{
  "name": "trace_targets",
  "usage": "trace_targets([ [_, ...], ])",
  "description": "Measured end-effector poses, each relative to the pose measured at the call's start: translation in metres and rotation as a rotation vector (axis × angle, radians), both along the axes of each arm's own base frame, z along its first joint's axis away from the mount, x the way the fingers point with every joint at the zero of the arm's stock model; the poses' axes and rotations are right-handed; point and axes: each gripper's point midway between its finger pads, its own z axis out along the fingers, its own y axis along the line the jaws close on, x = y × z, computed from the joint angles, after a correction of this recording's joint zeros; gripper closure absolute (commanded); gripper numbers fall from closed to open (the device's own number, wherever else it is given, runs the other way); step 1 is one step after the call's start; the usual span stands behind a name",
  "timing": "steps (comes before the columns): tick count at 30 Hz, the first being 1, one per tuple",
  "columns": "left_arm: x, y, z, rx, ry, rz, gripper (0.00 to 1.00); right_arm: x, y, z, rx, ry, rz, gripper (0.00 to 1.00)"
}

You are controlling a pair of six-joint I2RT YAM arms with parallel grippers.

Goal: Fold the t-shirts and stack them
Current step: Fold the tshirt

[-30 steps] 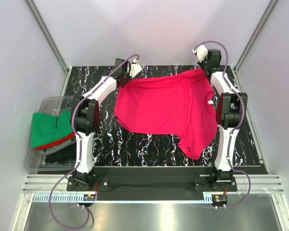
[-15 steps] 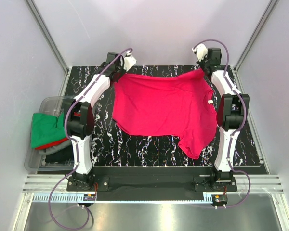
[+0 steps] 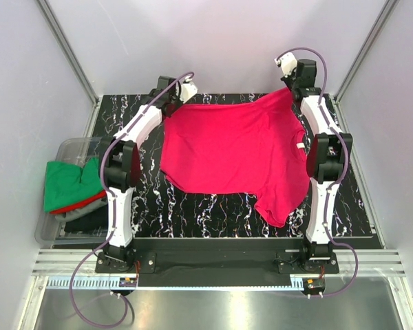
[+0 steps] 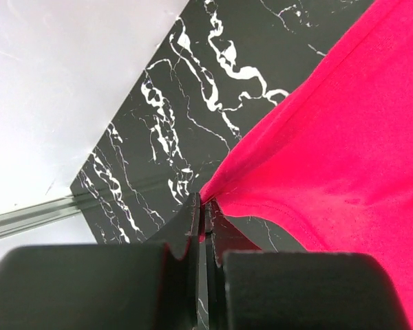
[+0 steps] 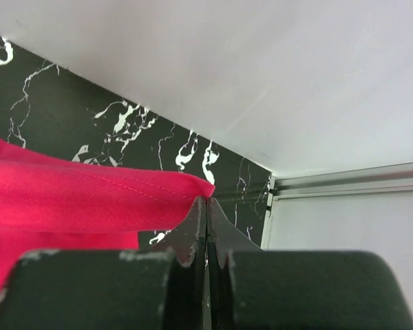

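Top view, lower left: my left arm is made of white tube-like links with blocky black joint housings on a black base plate. Lower right: my right arm has the same build. A thin purple cable loops out at each base and up along the links. Wrist views, bottom centre: my left gripper and right gripper have matte black tapered fingers with edges scuffed grey, on rounded black blocks.

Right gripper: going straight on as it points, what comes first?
Shut on the pink shirt corner, the right gripper would likely meet the white wall behind the table first; depth unclear.
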Motion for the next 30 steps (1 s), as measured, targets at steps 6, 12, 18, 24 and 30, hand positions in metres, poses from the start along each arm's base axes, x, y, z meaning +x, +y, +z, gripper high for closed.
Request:
trace_targets([
  [6,0.002,0.011,0.0,-0.004,-0.001,0.023,1.0,-0.001,-0.002,-0.003,-0.01,0.009,-0.005,1.0],
  [12,0.0,0.018,-0.005,-0.017,0.01,0.033,1.0,-0.019,-0.002,-0.03,-0.019,0.082,0.0,1.0],
  [18,-0.022,0.018,-0.021,-0.021,0.069,0.018,1.0,-0.054,-0.004,-0.051,-0.037,0.167,0.008,1.0],
  [24,-0.033,0.018,-0.029,-0.032,0.104,0.016,1.0,-0.073,-0.004,-0.031,-0.037,0.15,0.007,1.0],
  [30,-0.042,0.015,-0.028,-0.05,0.122,-0.001,1.0,-0.089,-0.005,-0.008,-0.036,0.115,0.007,1.0],
])
